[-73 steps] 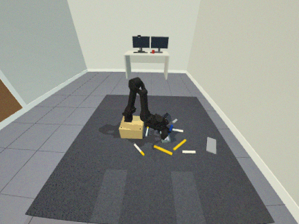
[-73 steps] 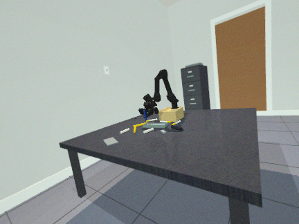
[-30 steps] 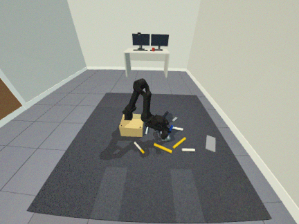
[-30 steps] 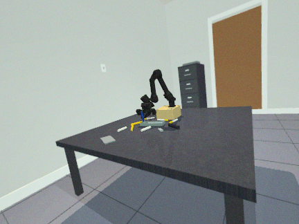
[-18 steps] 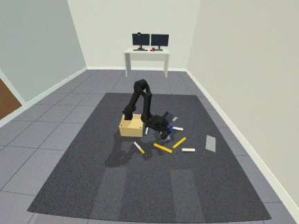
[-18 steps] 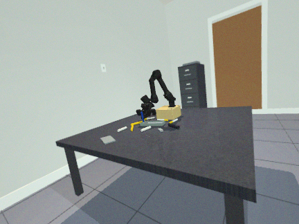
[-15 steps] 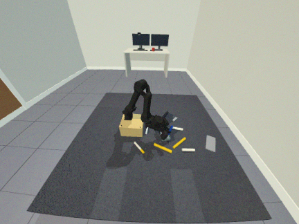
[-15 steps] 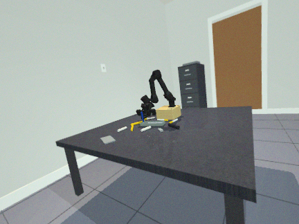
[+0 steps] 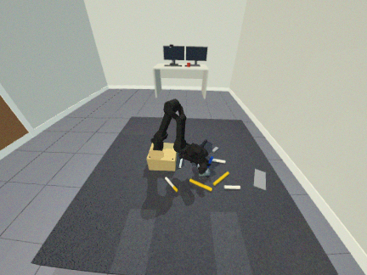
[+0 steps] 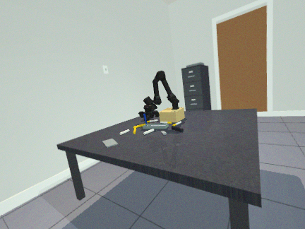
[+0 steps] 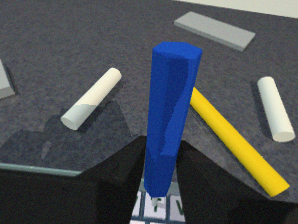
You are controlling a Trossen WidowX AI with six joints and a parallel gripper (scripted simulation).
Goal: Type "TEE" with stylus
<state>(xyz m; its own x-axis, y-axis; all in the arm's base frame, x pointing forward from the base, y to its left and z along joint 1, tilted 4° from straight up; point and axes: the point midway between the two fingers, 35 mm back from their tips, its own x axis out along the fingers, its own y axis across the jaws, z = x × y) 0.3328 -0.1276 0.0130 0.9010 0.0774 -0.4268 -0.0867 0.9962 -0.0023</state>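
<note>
Standing upright in jaws: stylus (image 11: 170, 115)

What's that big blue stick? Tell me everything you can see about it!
The blue stylus is a plain, smooth, matte rod with a flat top and faceted sides. It stands nearly upright, leaning slightly. The gripper is shut on its lower part, a dark finger pressing each side. Its bottom end sits just above the keyboard keys.
</note>
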